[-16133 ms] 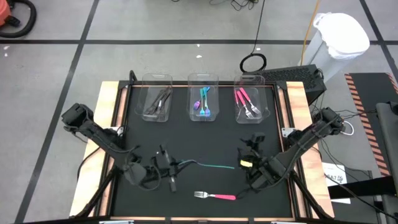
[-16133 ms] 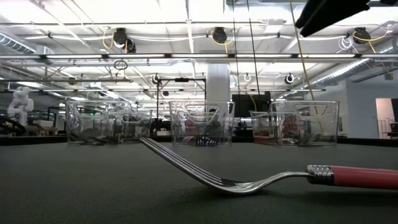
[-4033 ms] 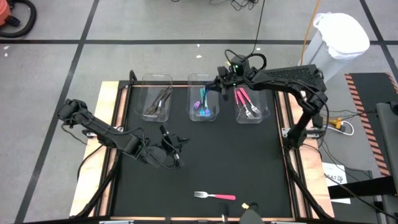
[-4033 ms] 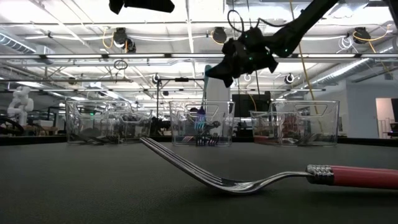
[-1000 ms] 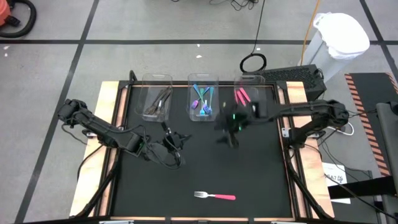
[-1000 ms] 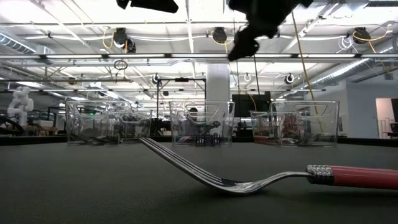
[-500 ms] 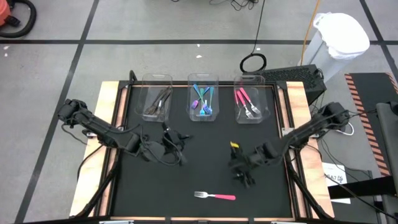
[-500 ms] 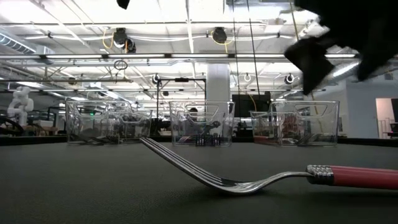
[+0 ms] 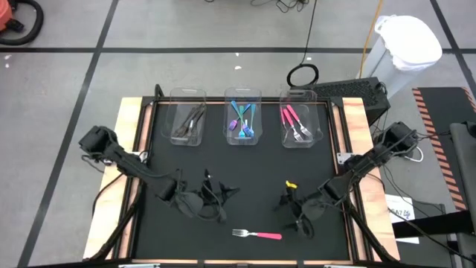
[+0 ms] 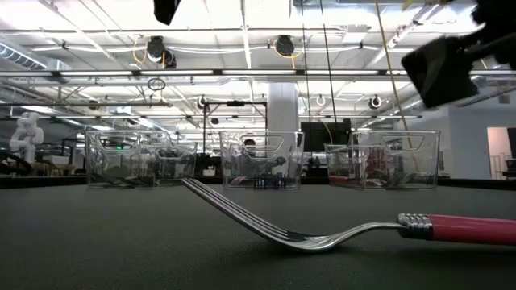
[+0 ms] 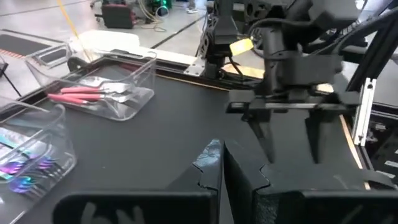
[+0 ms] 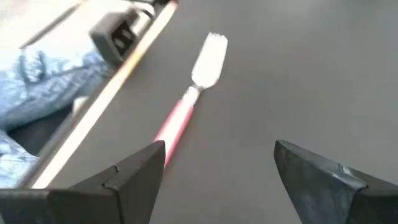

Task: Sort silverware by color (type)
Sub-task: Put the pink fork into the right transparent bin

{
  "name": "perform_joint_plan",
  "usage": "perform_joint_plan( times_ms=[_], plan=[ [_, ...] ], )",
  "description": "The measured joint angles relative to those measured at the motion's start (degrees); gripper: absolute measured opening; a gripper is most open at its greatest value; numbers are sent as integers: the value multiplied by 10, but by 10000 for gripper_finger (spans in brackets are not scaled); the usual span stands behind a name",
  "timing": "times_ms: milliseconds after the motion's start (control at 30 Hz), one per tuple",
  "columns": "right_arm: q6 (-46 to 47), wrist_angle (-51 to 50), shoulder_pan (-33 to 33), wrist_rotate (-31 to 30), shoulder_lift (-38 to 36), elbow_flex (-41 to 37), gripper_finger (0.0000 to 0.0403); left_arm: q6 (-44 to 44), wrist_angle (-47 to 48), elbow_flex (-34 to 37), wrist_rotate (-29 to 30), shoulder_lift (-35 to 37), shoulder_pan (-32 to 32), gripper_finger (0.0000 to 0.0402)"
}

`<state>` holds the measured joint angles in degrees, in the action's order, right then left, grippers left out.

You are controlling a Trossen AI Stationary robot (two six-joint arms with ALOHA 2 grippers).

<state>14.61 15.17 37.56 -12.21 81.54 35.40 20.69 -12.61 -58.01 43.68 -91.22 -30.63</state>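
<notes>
Lying crosswise on the mat, the pink fork (image 9: 257,234) points its tines left, just beside the spread right gripper (image 9: 301,221); left gripper (image 9: 221,202) clenched, empty.

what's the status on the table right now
Right gripper open, above the mat next to the pink fork, not touching. Left gripper shut, empty, moving toward the mat's front. Pink fork the only one loose; rest in the bins. Nothing in the way.
</notes>
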Motion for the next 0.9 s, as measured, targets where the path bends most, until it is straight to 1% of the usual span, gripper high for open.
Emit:
perform_joint_plan(
  times_ms=[67,167,267,367,467,533,633,700,767,900],
  plan=[
    [-5,18,12,-3,2,0,299,0,-7,-7,0,-16,-1,19],
    [-7,23,37,-33,14,0,299,4,-7,-14,3,-51,-10,25],
    [-5,26,58,-59,35,0,299,49,0,-14,1,-79,-20,53],
    [-3,40,66,-61,59,0,299,129,-5,-15,5,-91,-21,104],
    [-6,70,69,-86,80,0,299,223,-2,-16,1,-106,-26,168],
    [-12,91,68,-90,94,0,299,284,-2,-16,0,-120,-36,210],
    [-18,119,68,-89,118,0,299,378,-3,-16,11,-149,-57,253],
    [-18,128,68,-88,134,0,299,429,-1,-16,15,-168,-69,265],
    [-20,134,68,-88,153,0,299,474,-4,-16,16,-177,-81,268],
    [-18,140,68,-88,179,0,299,531,-5,-22,15,-198,-106,269]
  ],
)
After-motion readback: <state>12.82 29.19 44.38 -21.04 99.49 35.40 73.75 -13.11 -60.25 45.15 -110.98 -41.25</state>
